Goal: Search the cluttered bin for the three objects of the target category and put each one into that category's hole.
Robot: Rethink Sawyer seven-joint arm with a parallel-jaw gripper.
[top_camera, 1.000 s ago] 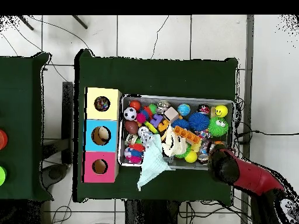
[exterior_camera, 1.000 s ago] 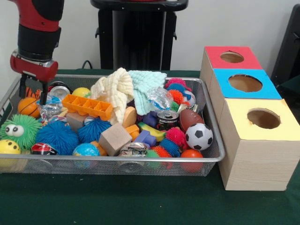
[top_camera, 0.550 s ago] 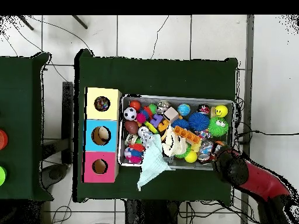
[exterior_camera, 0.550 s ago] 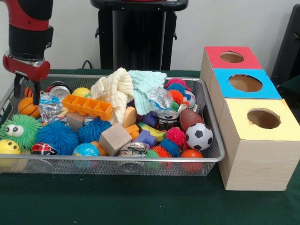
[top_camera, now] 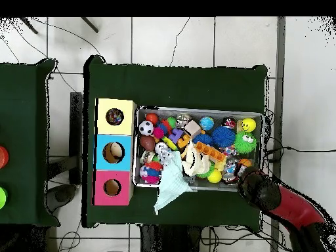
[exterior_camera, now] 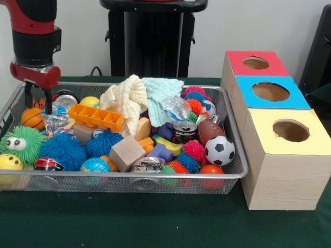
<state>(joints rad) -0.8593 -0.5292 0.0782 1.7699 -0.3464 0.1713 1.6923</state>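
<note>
The gripper [exterior_camera: 38, 103] hangs over the left end of the bin [exterior_camera: 235, 155], its two dark fingers [exterior_camera: 47, 103] wide apart with nothing between them, tips just above a crumpled clear wrapper [exterior_camera: 54, 123] and beside an orange basketball [exterior_camera: 32, 118]. Right of the bin stand three boxes with holes: red [exterior_camera: 256, 63], blue [exterior_camera: 270, 91], yellow [exterior_camera: 290, 130]. A soccer ball [exterior_camera: 219, 150] and a football [exterior_camera: 209, 130] lie at the bin's right end.
</note>
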